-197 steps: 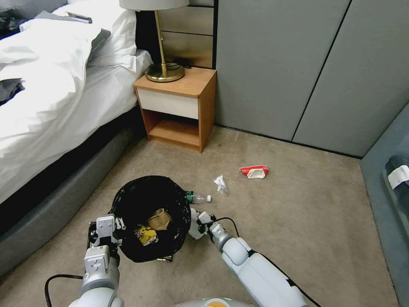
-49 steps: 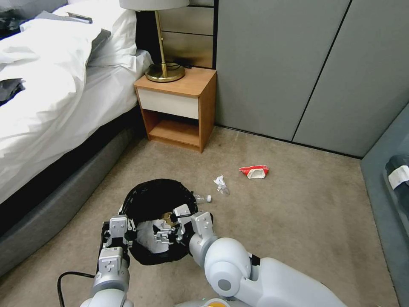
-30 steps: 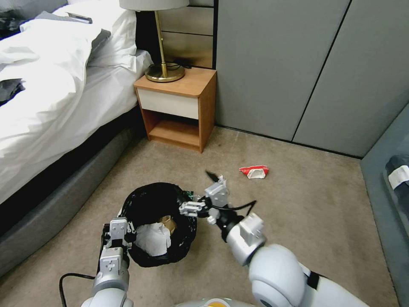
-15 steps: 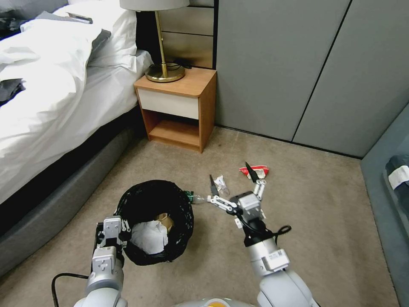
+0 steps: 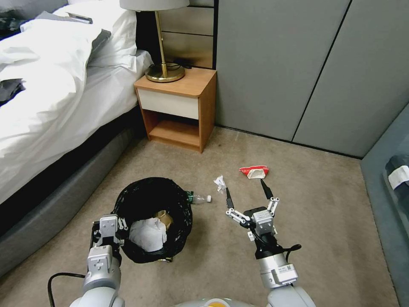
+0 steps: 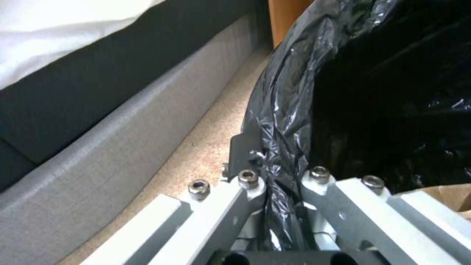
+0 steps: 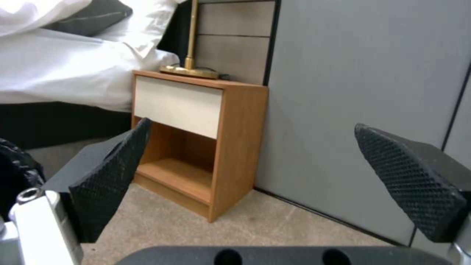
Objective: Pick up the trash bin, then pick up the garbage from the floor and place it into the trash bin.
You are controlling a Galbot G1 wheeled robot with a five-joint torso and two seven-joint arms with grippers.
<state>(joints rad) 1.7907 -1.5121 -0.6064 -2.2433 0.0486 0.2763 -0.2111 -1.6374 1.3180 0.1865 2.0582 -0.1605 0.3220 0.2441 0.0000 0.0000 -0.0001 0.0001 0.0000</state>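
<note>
Beige-brown short carpet floor runs between a white-sheeted bed at 9 o'clock, a wooden nightstand with a brass lamp at 12 o'clock, and grey wall panels behind. Right gripper: fingers spread wide, holding nothing, hovering over the carpet with its black tips just short of the red-and-white packet at 12 o'clock; the small white crumpled scrap lies just beside its left tip. Left gripper: clamped on the black bag-lined rim of the small round trash bin, which sits at 9 o'clock of the right gripper. Inside the bin: white crumpled tissue and tan paper. A clear plastic bottle lies against the bin's right side. Versus 1.6 s ago: the right gripper was down beside the bin; it has since swung out to the right, empty.
</note>
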